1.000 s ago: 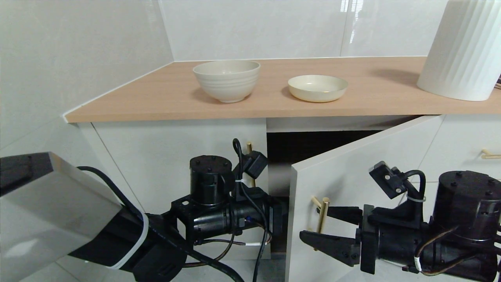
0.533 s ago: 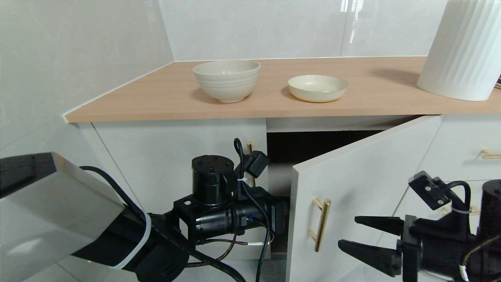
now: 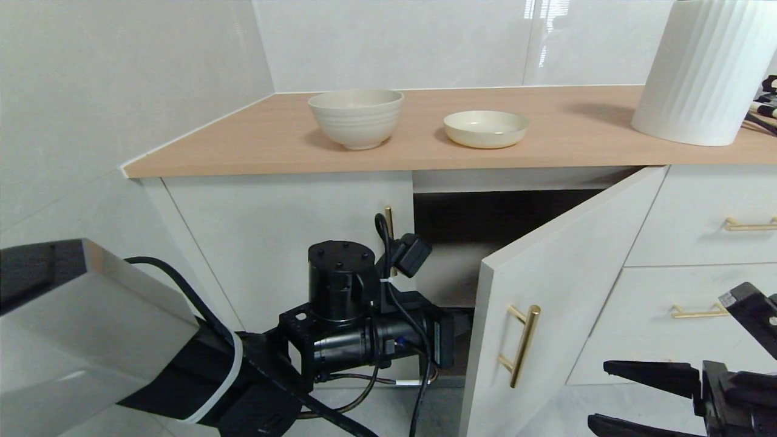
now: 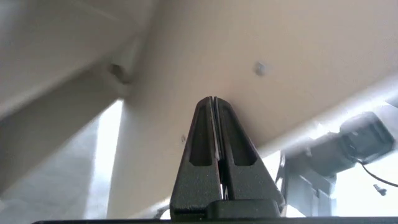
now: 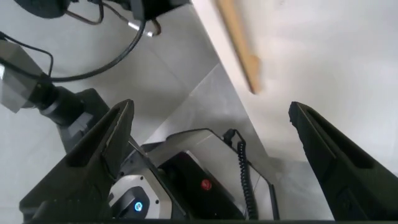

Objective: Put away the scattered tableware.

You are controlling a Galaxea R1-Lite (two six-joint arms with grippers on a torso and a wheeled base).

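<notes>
Cabinet door now swung wider — right gripper has backed off the brass handle, jaws wide, empty. Left gripper at the cabinet opening — pressed closed, holding nothing.

On the countertop, a bowl is sitting to the left of a shallow dish, the two standing apart, while a ribbed container is standing well off to the right. Below the counter, a cabinet door is hanging ajar beneath the dish, with its handle on the outer face near the free edge and two drawers stacked to its right. The left gripper is lying low at the cabinet opening, close to a flat panel, and the right gripper is hovering low in front of the drawers, to the right of the handle and apart from it.
</notes>
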